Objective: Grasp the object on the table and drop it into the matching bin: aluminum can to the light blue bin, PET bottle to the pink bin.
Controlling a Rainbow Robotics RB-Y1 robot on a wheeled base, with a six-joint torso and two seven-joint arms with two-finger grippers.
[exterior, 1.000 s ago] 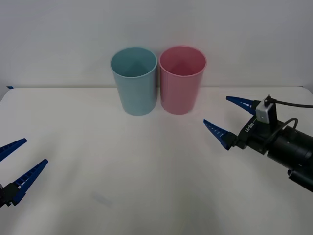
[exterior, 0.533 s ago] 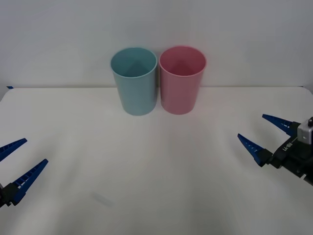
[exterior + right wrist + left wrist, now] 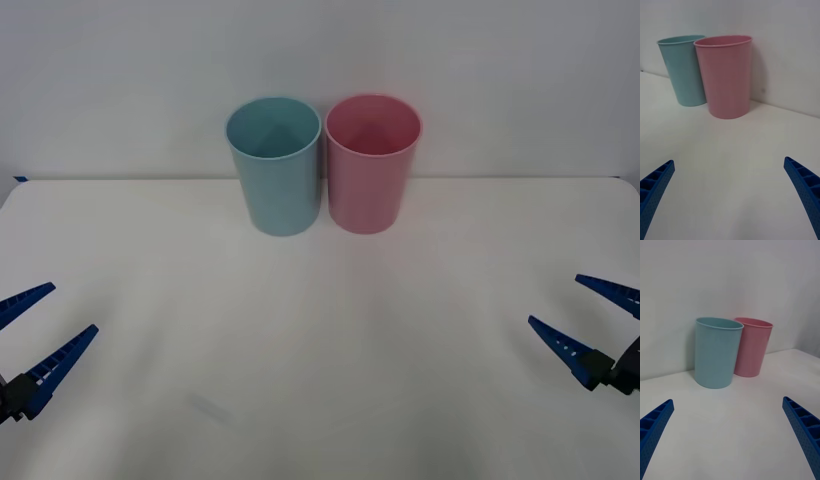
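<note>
The right end effector point(image 3: 598, 330) hung low near the right edge of the surface point(image 3: 330, 380), its two blue ribbed fingers point(image 3: 560, 347) spread wide apart with nothing between them; the left end effector point(image 3: 35, 335) sat near the left edge in a like pose, fingers point(image 3: 58, 362) apart and empty too. Between the two arms the white surface lay bare, and no red can could be seen on it from the front or from either wrist. The light blue bin point(image 3: 274, 165) and the pink bin point(image 3: 372, 162) stood upright at the far edge, side by side and touching or nearly so, the blue one to the robot's left; their mouths were open, but what lay at the bottom was too shaded to make out. Judged from this, the sorting step looked either finished or not yet begun: with nothing to grasp, the left arm appeared to be in a waiting pose, while the right was still drawing back from the bins. A next move would call for an object to appear on the surface, then an open-fingered approach by whichever arm was nearer. Nothing stood in the way of either arm's path to the bins.
</note>
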